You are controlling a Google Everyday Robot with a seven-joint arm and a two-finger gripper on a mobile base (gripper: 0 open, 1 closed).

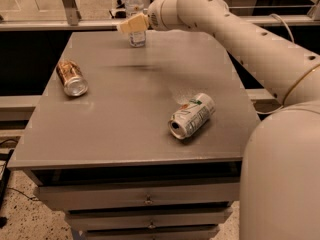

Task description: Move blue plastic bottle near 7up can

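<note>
Clear white-capped blue plastic bottle [137,38] is standing at my jaws, grip I cannot tell; silvery-white 7up can [192,115] is lying well apart, carry pending.

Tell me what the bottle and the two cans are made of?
The bottle looks like clear plastic: see-through, white cap. The silvery can and the brown can look like shiny metal, glinting ends. The gripper is at the bottle, far across the table.
</note>
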